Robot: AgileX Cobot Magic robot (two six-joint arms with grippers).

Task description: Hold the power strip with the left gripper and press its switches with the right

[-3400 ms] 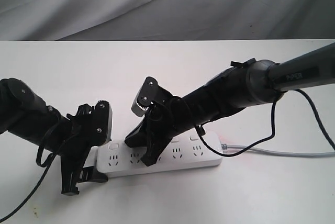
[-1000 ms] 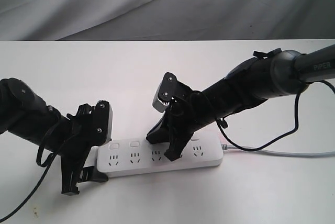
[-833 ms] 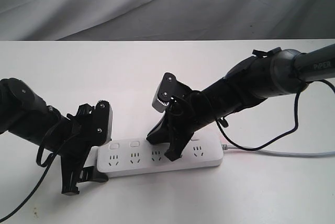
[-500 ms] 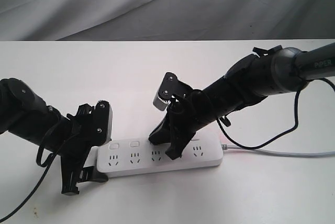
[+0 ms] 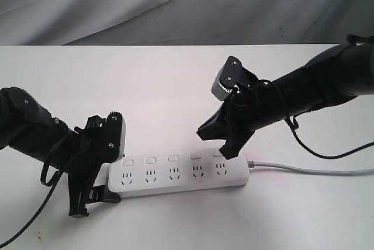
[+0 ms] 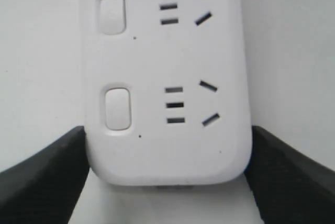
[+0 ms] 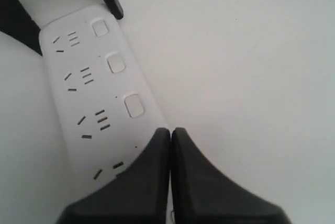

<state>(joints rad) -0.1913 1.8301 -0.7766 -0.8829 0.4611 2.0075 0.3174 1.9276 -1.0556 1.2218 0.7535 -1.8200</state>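
Pinching power strip point(image 5: 175, 175) end, left hand point(image 5: 114, 177); right hand point(image 7: 170, 132) pressed together above opposite end.

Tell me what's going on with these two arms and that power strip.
The left gripper clamps the free end of the power strip. The right gripper, jaws shut, points down at the end of the row of switches nearest the cord. Whether it touches one is unclear.
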